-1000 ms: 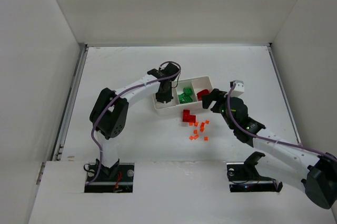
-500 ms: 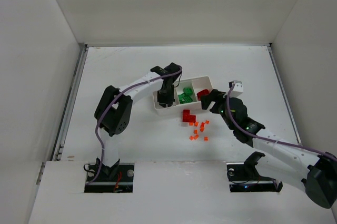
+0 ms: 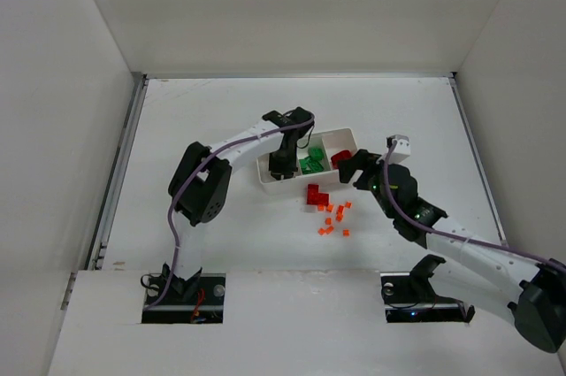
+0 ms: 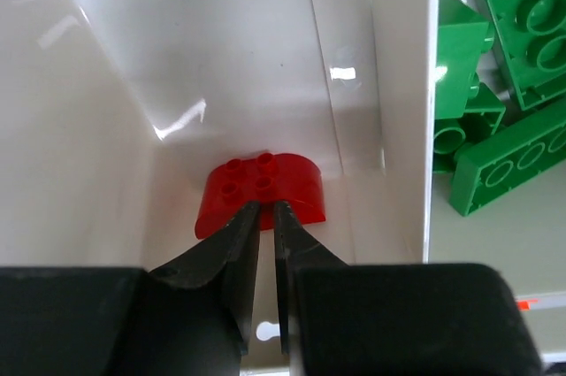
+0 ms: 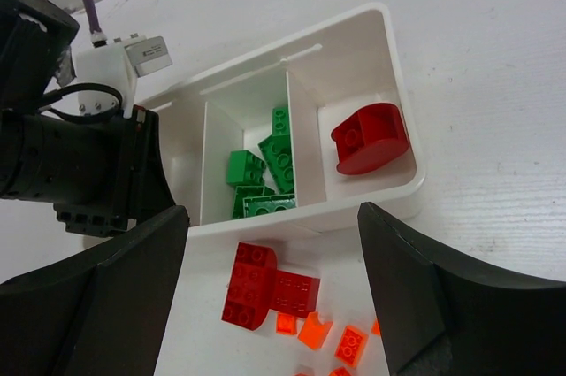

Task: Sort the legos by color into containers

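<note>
My left gripper sits inside the left compartment of the tray. Its jaws are pressed together with only a sliver between them, and the tips are at the near edge of a red half-round brick lying studs-up on the compartment floor; I cannot tell whether they nip anything. The tray stands mid-desk, with green bricks in its middle compartment and another red round brick in the right one. My right gripper hangs spread wide over the tray's near wall, holding nothing. Red bricks and the orange bits lie loose on the desk just in front of the tray. The bricks look light, rigid and glossy, so I judge a pinch across flat walls safer than one on the curved face, which could squirt out. The thin tray may slide if nudged. The compartment is tight, with walls close on both sides, so straight up is the open way out. Both arms crowd the tray.
</note>
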